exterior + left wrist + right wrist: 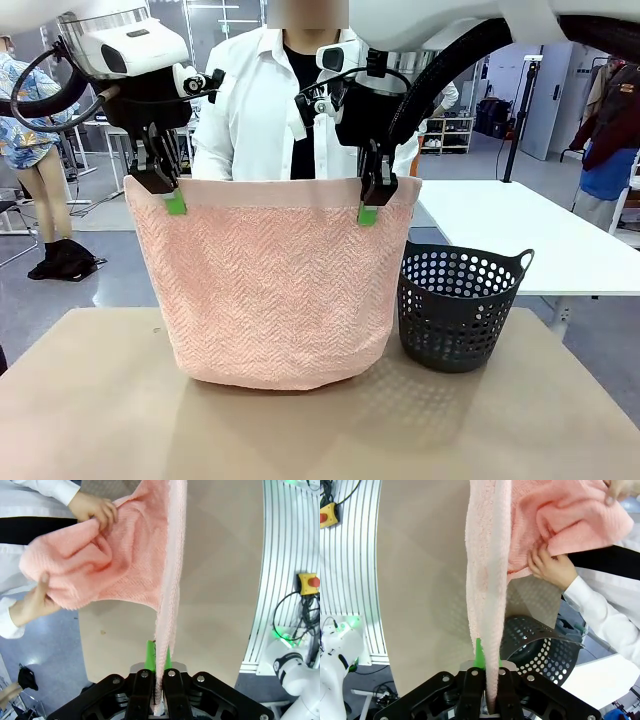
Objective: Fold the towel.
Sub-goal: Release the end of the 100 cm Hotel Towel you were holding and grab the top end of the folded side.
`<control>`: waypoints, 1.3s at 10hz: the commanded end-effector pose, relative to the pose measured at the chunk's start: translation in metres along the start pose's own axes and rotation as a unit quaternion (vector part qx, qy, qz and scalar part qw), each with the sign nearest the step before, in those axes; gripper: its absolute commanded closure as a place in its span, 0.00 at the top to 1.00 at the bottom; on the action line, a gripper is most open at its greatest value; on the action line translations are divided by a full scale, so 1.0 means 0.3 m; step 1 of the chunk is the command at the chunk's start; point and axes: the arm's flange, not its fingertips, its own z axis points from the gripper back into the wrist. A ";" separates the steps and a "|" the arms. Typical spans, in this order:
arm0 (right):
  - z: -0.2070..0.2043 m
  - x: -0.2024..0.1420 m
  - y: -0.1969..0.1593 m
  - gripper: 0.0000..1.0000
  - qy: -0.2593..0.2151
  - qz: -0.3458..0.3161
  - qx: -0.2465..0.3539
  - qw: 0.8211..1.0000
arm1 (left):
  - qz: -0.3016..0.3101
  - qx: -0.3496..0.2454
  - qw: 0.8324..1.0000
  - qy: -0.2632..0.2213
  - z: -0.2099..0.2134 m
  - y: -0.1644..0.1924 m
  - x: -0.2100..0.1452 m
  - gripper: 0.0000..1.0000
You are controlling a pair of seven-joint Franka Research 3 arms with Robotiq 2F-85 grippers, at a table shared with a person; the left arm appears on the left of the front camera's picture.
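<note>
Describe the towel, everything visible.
The towel is salmon-pink terry with a herringbone weave and a plain hem band along its top. It hangs spread wide above the table, its top corners pinched in the shut left gripper and right gripper. The wrist views show its far end bunched in the person's hands, so it sags between robot and person. The basket stands close beside it. Whether the towel's bottom touches the table is unclear.
</note>
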 end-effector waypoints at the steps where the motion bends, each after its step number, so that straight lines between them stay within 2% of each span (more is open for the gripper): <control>1: 0.002 0.000 0.001 0.00 0.004 0.005 -0.003 1.000 | 0.000 0.001 1.000 0.000 0.003 -0.002 -0.001 0.00; 13: 0.002 0.000 0.001 0.00 0.004 0.005 -0.003 1.000 | 0.000 0.001 1.000 0.000 0.003 -0.002 -0.001 0.00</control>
